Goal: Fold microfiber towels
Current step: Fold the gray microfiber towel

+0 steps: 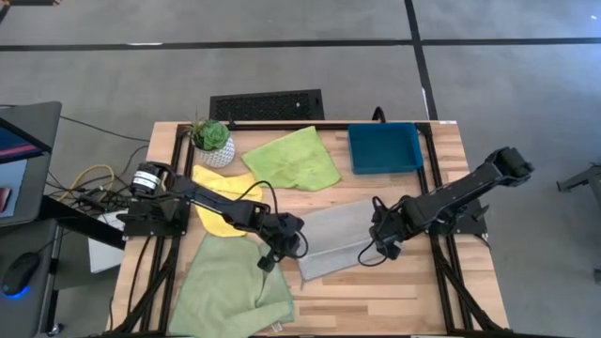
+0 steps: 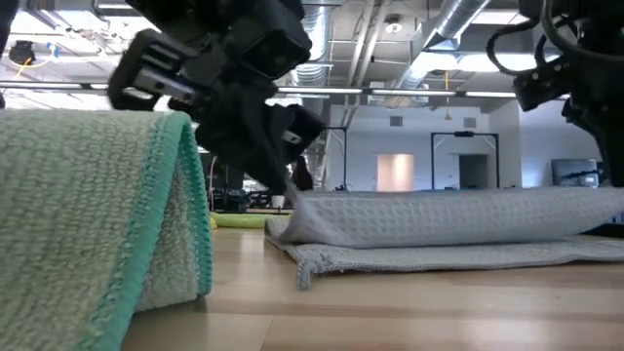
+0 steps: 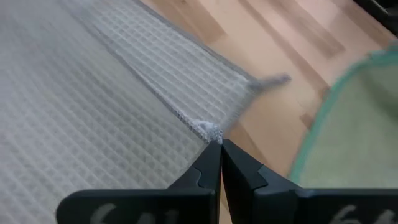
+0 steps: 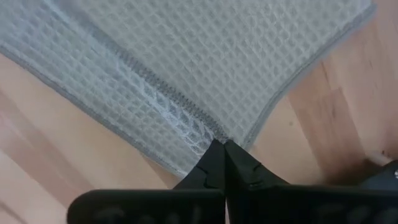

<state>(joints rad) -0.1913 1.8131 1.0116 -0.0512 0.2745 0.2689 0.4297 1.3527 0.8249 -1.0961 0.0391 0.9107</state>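
The grey towel (image 1: pixel 335 237) is lying half-folded at frame centre; yellow towel (image 1: pixel 218 202) and lime towel (image 1: pixel 293 158) are lying above-left, pale green towel (image 1: pixel 230 291) is bunched lower left.

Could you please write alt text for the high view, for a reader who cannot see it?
Both arms pinch opposite ends of a grey towel mid-table, left gripper and right gripper jaws shut. Yellow, lime and pale green towels lie around.

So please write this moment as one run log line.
step: folding grey towel | left gripper: shut on grey towel edge | right gripper: shut on grey towel edge
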